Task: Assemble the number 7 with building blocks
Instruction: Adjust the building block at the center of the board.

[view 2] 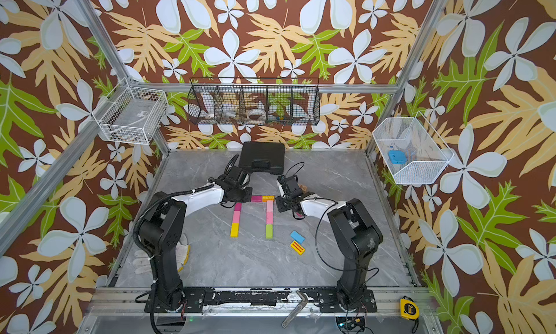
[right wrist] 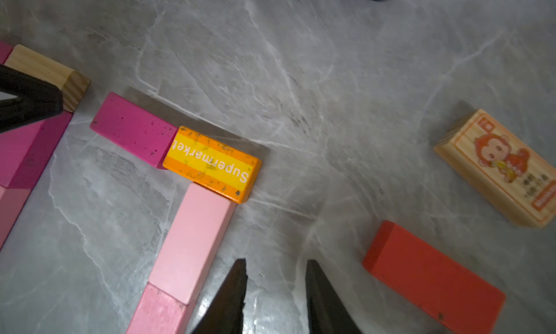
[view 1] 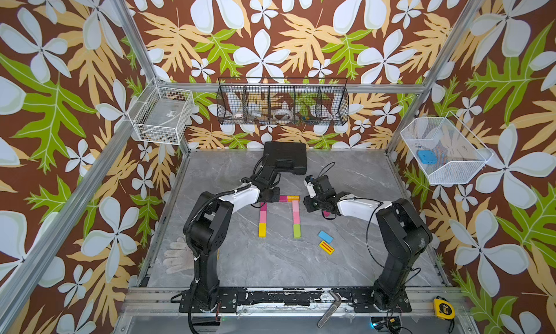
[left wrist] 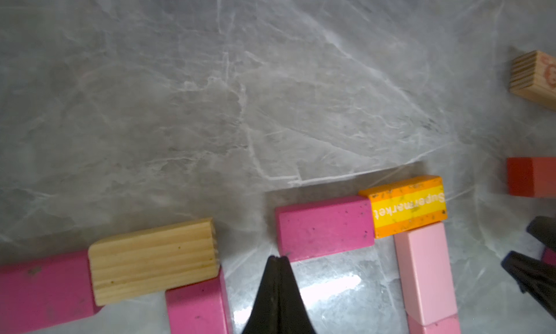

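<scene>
Building blocks lie flat on the grey table. A magenta block and an orange "Supermarket" block form a bar, with a column of pink blocks ending in green below its right end. A second column runs magenta, pink, yellow, topped by a plain wood block. My left gripper is shut and empty, its tip at the magenta bar block's near corner. My right gripper stands open and empty between the pink column and a red block.
A monkey-printed wood block lies beyond the red one. A blue block and a yellow red-striped block lie loose to the right. A black case stands at the back, and a white glove lies front left.
</scene>
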Tool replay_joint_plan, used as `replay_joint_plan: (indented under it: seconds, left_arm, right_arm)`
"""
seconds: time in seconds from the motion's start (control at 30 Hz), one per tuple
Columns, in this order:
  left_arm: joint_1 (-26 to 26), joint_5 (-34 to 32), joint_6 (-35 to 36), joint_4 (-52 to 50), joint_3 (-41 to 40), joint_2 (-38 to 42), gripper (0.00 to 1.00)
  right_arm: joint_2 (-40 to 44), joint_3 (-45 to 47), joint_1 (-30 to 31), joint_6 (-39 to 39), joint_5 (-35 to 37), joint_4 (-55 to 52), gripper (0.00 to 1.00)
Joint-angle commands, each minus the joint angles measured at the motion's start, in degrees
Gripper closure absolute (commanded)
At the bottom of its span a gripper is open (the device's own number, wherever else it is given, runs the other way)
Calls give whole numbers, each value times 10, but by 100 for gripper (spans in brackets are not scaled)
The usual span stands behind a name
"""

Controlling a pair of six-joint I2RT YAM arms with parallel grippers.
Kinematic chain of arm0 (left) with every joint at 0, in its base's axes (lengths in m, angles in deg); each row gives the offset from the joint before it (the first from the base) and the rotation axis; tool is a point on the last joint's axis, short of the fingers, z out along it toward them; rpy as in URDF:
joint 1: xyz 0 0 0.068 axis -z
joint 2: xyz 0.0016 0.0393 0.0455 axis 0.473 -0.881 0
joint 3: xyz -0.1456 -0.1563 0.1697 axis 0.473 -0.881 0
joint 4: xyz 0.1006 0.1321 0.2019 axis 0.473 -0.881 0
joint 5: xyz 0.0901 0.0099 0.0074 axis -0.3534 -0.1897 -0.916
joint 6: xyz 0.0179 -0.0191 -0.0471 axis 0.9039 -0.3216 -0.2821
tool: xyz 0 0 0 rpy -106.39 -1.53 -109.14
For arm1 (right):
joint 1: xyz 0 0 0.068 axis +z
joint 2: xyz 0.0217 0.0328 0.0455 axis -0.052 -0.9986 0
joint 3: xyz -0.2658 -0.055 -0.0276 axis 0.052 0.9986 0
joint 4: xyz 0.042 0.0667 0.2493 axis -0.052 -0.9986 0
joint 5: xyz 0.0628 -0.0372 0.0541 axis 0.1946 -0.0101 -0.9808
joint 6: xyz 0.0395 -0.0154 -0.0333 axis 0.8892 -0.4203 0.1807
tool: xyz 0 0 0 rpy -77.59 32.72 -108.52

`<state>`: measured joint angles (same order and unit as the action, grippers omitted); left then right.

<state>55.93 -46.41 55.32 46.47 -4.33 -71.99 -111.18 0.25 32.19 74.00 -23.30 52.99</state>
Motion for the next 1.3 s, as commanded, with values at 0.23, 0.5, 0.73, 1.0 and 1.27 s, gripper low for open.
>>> replay_joint_plan:
  seconds: [0.23, 0.5, 0.73, 1.0, 1.27]
  left_arm:
    - [-9, 4, 15, -5, 14, -25, 100]
    - [-11, 4, 16, -9, 25, -38, 100]
    - [-11, 8, 17, -9, 25, -43, 100]
    - [-11, 6, 17, -12, 26, -47, 100]
    - [-12, 6, 18, -11, 25, -47, 100]
  right_arm:
    - [-31, -19, -1, 4, 36, -6, 67]
    - [-55, -34, -1, 2, 30, 3, 70]
    - [-70, -42, -1, -3, 18, 10, 70]
    - [-90, -60, -1, -13, 15, 6, 70]
    - [-88, -61, 0, -19, 2, 10, 70]
